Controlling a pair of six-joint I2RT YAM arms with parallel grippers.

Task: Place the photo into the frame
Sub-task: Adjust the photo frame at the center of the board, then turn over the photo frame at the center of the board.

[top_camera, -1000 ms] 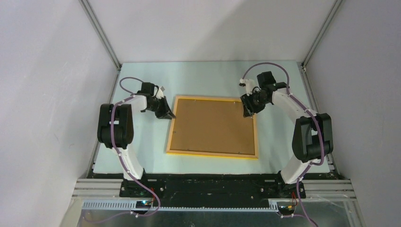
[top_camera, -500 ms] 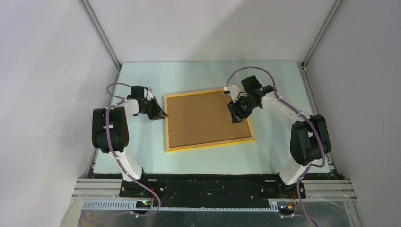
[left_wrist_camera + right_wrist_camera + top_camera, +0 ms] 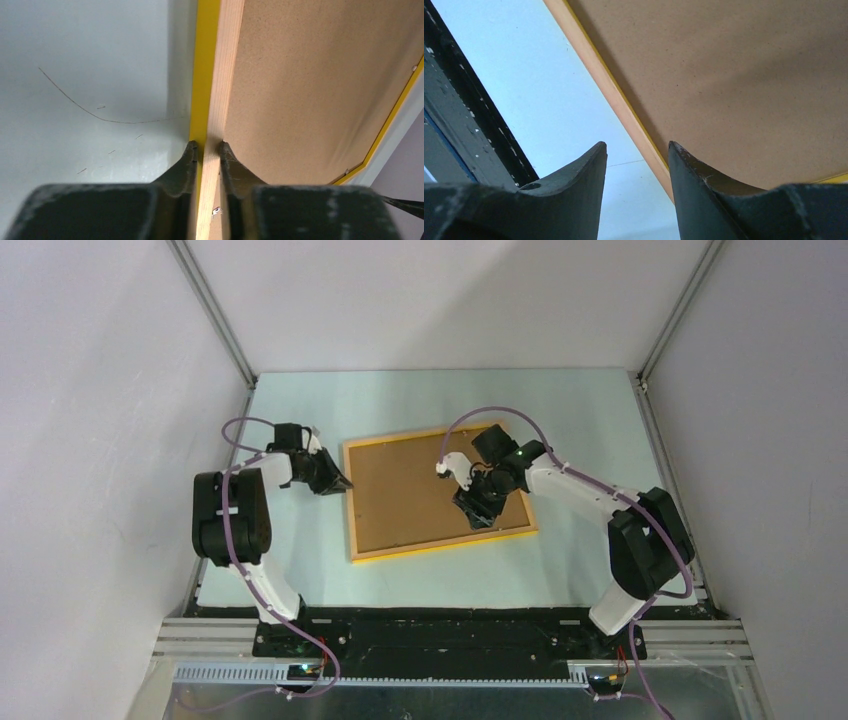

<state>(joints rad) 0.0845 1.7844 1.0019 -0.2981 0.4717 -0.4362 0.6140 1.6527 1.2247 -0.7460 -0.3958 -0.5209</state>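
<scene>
The frame point(image 3: 440, 543), with thin yellow-orange edges, lies back side up on the table, turned slightly askew. The plain brown backing board point(image 3: 400, 490) fills it. The photo is hidden or out of view. My left gripper point(image 3: 340, 483) is shut on the frame's left edge; in the left wrist view the frame's wooden edge point(image 3: 215, 75) sits pinched in my left gripper point(image 3: 206, 146). My right gripper point(image 3: 478, 512) is open over the frame's front right part. In the right wrist view my right gripper point(image 3: 636, 146) straddles the frame's edge point(image 3: 594, 65) without touching it.
The pale blue-green table point(image 3: 300, 400) is boxed in by grey walls on three sides. Its black front rail point(image 3: 464, 100) shows beside the right gripper. The backing board fills part of both wrist views point(image 3: 310, 75) point(image 3: 724, 75).
The frame has slid left and turned counterclockwise with my left gripper on its edge. My right gripper has moved from the frame's far right edge across the board toward its front right.
</scene>
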